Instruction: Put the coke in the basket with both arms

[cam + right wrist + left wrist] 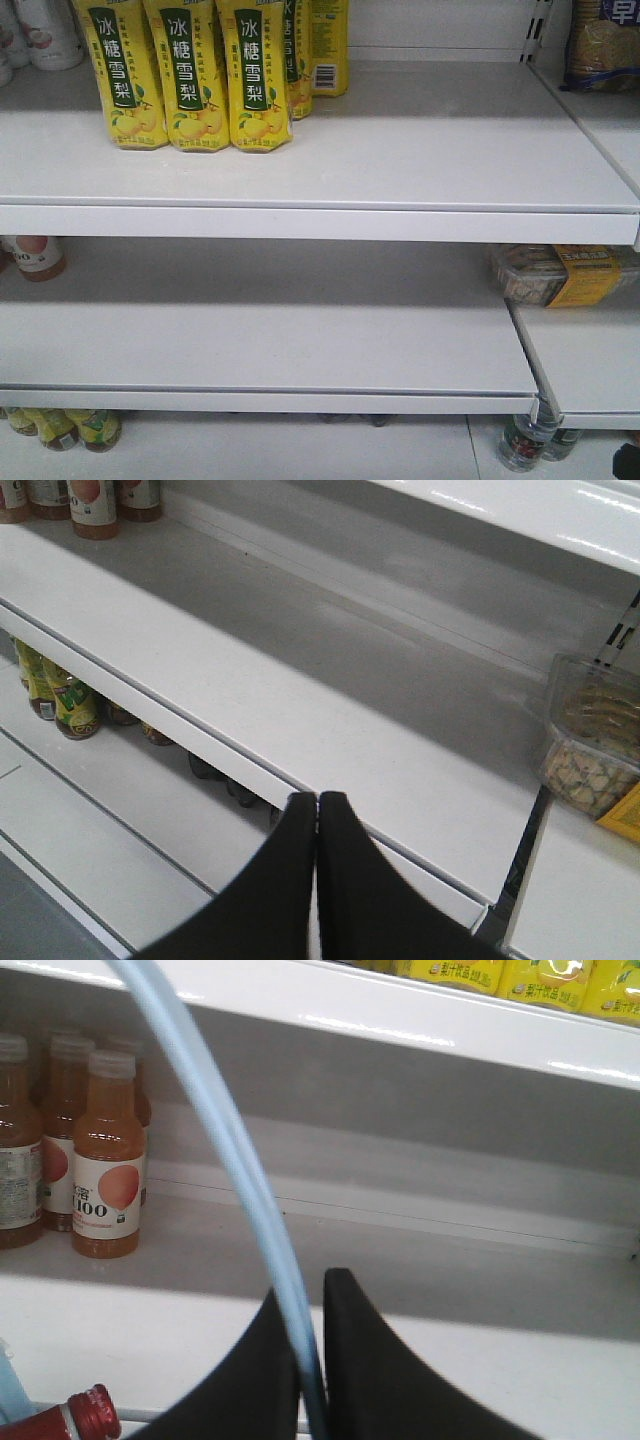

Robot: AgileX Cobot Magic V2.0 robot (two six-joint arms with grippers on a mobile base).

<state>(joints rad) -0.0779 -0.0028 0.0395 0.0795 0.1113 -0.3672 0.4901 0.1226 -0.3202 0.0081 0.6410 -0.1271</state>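
Coke: red cap visible low-left of left gripper. Left gripper clamps pale blue basket handle between fingers. Orange juice bottles upper left. Right gripper: fingers pressed together, holding nothing, above white shelf.

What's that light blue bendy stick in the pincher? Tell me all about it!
It is a thin light blue plastic loop handle, smooth and rounded, most likely the basket's. In the left wrist view it curves from the top edge down into the left black tool, whose two fingers are shut around it. Most of the basket is out of sight. A red bottle cap shows low beside it.
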